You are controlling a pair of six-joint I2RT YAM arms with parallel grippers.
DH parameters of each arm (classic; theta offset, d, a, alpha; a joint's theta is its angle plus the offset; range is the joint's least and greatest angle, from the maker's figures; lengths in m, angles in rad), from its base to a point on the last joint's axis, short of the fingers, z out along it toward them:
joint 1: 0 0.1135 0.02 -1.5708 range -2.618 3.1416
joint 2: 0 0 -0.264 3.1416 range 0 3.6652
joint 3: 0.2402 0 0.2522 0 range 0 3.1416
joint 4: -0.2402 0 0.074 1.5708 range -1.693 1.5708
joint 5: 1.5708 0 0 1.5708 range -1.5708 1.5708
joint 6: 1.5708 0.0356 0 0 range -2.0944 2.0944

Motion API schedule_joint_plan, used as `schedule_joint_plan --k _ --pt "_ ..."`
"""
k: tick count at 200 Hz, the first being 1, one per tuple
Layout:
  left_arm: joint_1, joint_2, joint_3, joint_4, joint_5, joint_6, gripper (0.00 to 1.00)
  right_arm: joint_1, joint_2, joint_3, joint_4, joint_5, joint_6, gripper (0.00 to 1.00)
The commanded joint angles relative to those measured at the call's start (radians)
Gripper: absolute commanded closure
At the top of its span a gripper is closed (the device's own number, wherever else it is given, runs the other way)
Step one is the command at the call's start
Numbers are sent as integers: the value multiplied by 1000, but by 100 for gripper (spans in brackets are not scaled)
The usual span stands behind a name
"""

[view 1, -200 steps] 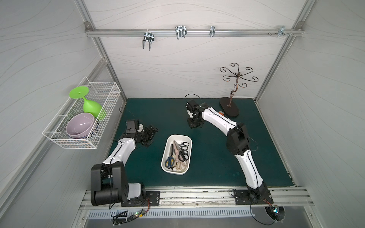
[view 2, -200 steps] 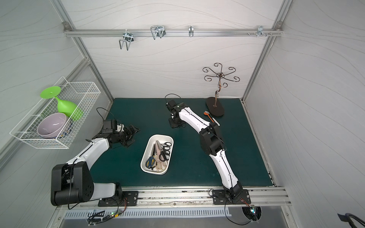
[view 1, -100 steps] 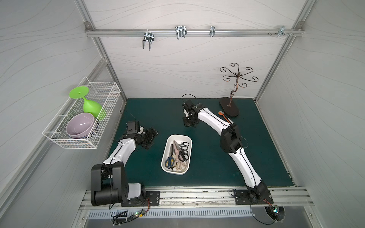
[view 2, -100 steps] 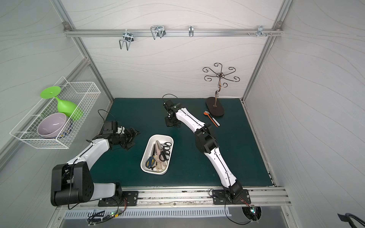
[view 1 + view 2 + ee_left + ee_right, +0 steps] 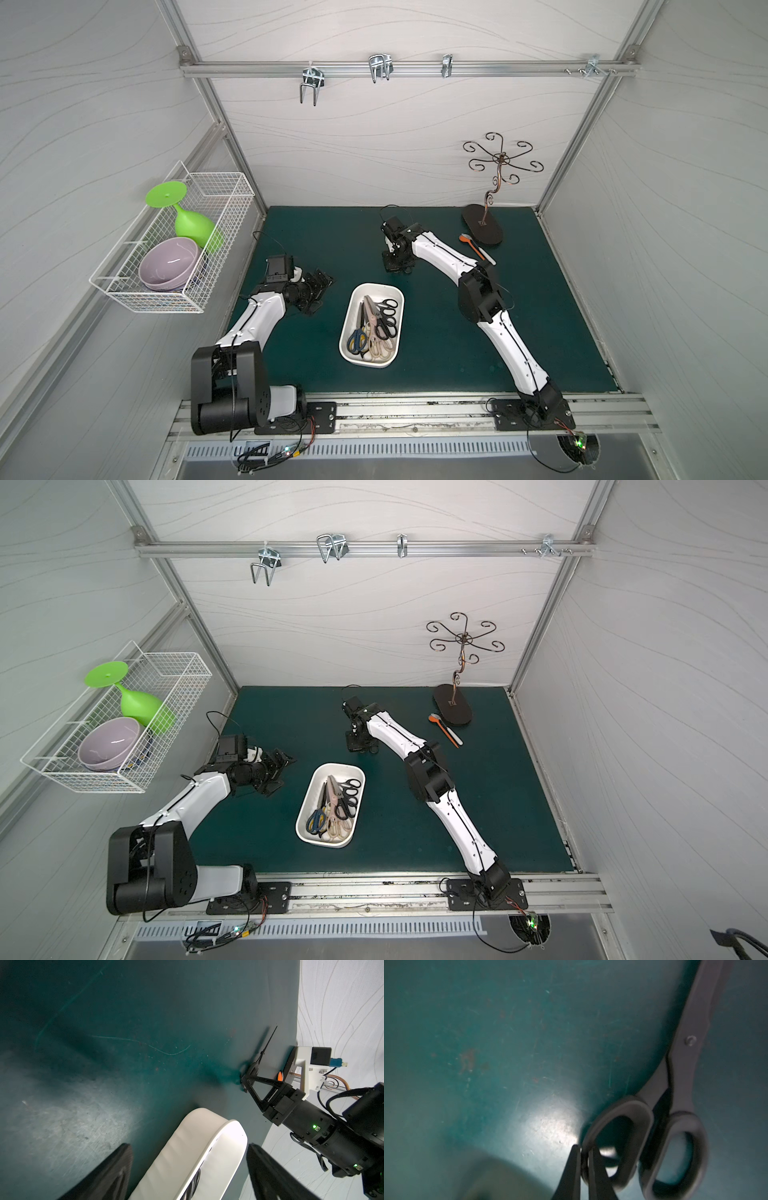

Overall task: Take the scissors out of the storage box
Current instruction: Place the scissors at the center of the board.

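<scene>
The white storage box [image 5: 376, 286] [image 5: 338, 766] sits mid-mat with several scissors [image 5: 376, 328] [image 5: 336, 808] piled inside, black, blue, pink and cream handled. My right gripper [image 5: 397, 266] [image 5: 359, 746] [image 5: 584, 1148] is beyond the box's far end, low over the mat, shut on the handle loop of a black-handled pair of scissors [image 5: 685, 1068] [image 5: 267, 1044] whose blades point away from it. My left gripper [image 5: 318, 289] [image 5: 279, 771] [image 5: 188, 1153] hovers open just left of the box, and its wrist view shows the box's end between the spread fingers.
An orange and white spoon [image 5: 478, 249] lies by the black base of a metal hook stand [image 5: 482, 224] at the back right. A white wire basket [image 5: 174, 245] on the left wall holds a green goblet and a purple bowl. Hooks hang from the top rail.
My right arm has swung its elbow leftward, shifting the held scissors slightly left. My left gripper has crept a little toward the box. Both grips are unchanged.
</scene>
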Motion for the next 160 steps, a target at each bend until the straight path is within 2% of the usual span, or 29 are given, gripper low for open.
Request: schedule_joint_plan --k 1,64,113,127,160 --pt "-3 -20 6 -8 5 14 10 7 21 6 21 -11 14 100" --pt "-3 -23 3 -15 4 16 10 7 55 -1 12 -14 33 100" --pt "-3 -27 0 -18 4 21 10 8 44 -14 13 -31 33 86" --pt "-4 -27 0 -20 3 23 10 8 28 -19 21 -33 32 79" --pt "-3 -22 5 -17 3 23 10 7 -19 -26 53 -41 22 73"
